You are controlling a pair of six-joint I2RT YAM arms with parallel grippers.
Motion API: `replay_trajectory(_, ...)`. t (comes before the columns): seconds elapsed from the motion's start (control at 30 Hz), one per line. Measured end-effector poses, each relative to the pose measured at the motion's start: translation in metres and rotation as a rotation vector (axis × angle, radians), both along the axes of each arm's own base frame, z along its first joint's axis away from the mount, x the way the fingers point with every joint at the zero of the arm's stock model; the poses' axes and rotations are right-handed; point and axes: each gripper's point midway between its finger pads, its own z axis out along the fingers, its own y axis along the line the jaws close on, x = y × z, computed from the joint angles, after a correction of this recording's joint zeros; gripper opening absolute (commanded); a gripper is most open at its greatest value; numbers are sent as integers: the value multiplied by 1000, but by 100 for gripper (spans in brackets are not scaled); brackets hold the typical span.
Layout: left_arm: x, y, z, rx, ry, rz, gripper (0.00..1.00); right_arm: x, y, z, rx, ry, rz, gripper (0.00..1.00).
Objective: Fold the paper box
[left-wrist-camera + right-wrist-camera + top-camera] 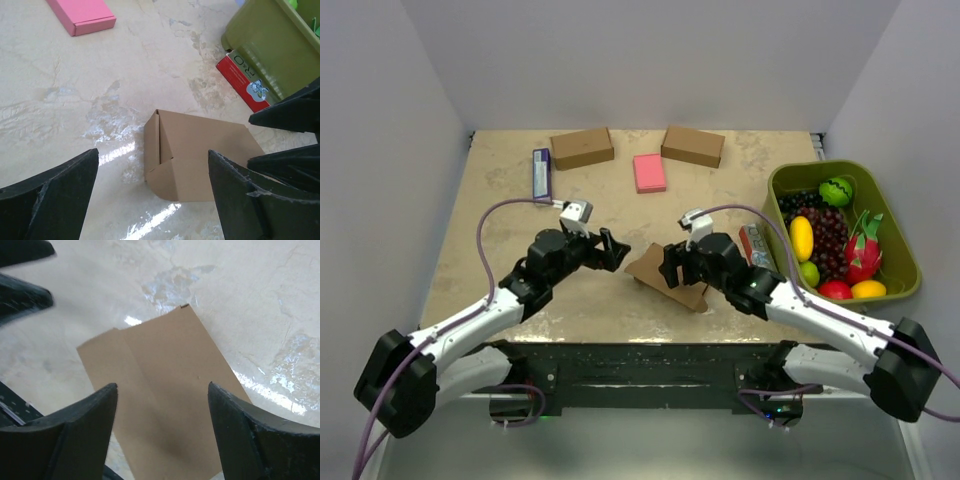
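The paper box [648, 270] lies flat on the table [500, 180], near the front edge, right between the two claws. It looks like a slim box with its lid not yet shut, not a flat sheet. In the left wrist view I can see its end. There is an open gap there, and the lid's flap, with one round corner, still sticks out. In the right wrist view its top is smooth, with one fold line across it.

I think the folding is almost done. The step in hand looks like closing the lid. The next move, I guess, is to tuck in that flap. A claw must push it in gently, so the box does not slide or squash. Once it is shut tight, the arms only need to back off without bumping it.

The left claw [613, 250] is wide apart. It holds nothing and sits just beside the left end of the box. The right claw [668, 265] is apart too. It hangs over the box and grips nothing. I cannot tell if its fingers brush the cardboard
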Motion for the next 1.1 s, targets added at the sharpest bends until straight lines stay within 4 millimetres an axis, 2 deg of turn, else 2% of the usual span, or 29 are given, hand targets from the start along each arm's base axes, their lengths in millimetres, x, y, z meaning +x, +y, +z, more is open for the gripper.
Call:
replay_trajectory(0.03,0,3,0,-4,5,5,96,1,2,-8,-35,11,20,92)
replay_trajectory(0.07,-1,7,0,-8,11,11,96,0,5,-16,-67,25,42,99)
replay_trajectory(0.17,-2,15,4,-26,23,22,96,-7,9,-39,-150,62,99,99)
replay_trajectory(0.23,-3,20,6,-40,35,25,96,-13,11,-45,-181,69,127,99)
replay_trajectory(0.5,-7,36,4,-63,146,13,97,-34,32,-46,-254,38,230,99)
replay_trajectory(0.77,10,43,60,-25,97,-41,97,-37,43,-74,-457,13,224,99)
replay_trajectory(0.87,17,47,73,2,66,-45,98,-32,44,-85,-568,-18,182,99)
replay_trajectory(1.03,23,53,67,33,72,-52,98,-27,41,-93,-708,-71,101,94)
replay_trajectory(1.1,24,55,63,40,80,-56,98,-23,41,-93,-746,-93,69,88)
